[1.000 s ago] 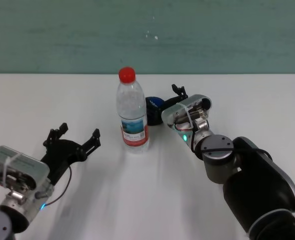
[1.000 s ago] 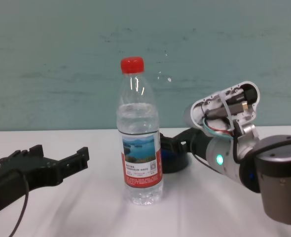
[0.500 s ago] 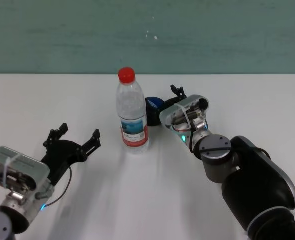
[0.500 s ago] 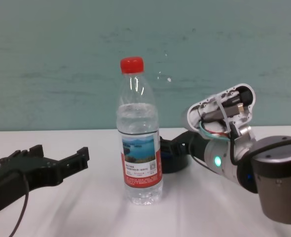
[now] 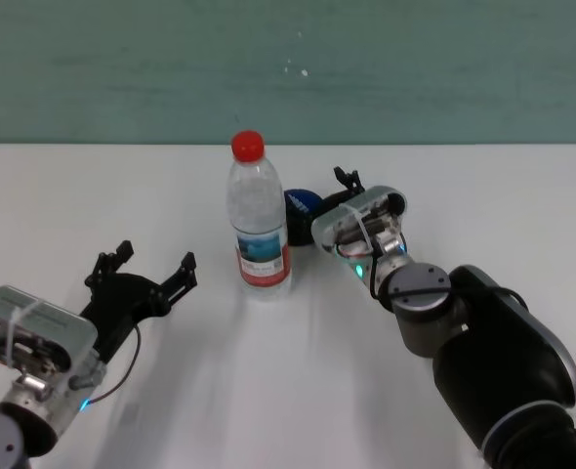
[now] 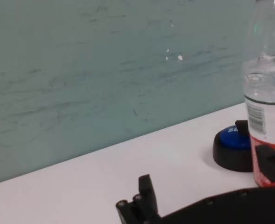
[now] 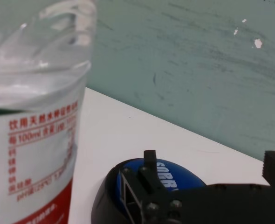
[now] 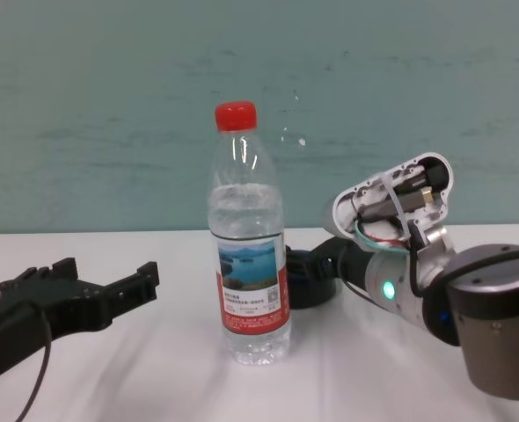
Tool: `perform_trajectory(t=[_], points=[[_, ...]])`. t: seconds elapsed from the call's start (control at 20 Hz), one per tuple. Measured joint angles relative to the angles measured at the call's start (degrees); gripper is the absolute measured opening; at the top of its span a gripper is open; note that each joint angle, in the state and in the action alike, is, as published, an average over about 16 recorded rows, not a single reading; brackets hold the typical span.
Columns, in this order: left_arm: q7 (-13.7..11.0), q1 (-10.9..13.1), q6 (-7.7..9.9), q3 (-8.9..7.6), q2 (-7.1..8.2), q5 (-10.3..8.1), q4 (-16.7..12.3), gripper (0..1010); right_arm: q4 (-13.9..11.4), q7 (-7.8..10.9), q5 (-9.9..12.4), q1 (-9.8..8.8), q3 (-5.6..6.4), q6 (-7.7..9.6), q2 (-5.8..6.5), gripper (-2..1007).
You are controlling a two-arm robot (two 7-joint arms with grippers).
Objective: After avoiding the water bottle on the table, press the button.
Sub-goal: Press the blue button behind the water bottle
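The water bottle, clear with a red cap, stands upright mid-table on the white table. Just behind it on its right sits the button, blue-topped on a black base. My right gripper is open and has come round the bottle's right side, its fingers reaching over the button. In the right wrist view one finger stands over the button's blue top, with the bottle close beside it. My left gripper rests open, left of the bottle, holding nothing.
A teal wall runs behind the table's far edge. Bare white tabletop lies in front of the bottle and to the right of my right arm.
My right gripper has barely moved and is still by the button. The bottle, the button and the left arm have not moved.
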Motion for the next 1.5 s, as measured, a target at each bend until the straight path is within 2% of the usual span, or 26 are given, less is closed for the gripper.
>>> perform_trajectory(t=[0.5, 0.8, 1.15, 1.5], points=[[0.0, 0.0, 0.0, 0.0, 0.0, 0.0, 0.0, 1004, 0.19, 0.19, -0.08, -0.04, 0.31, 0.22, 0.19, 1003], [0.0, 0.0, 0.0, 0.0, 0.0, 0.0, 0.0, 1004, -0.85, 0.92, 0.77, -0.52, 0.83, 0.56, 0.28, 1003], [0.0, 0.0, 0.0, 0.0, 0.0, 0.0, 0.0, 1004, -3.78, 1.87, 2.44, -1.71, 1.71, 1.28, 0.64, 1003], [0.0, 0.0, 0.0, 0.0, 0.0, 0.0, 0.0, 1004, -8.07, 2.45, 4.57, -3.71, 2.97, 2.25, 1.4, 1003]])
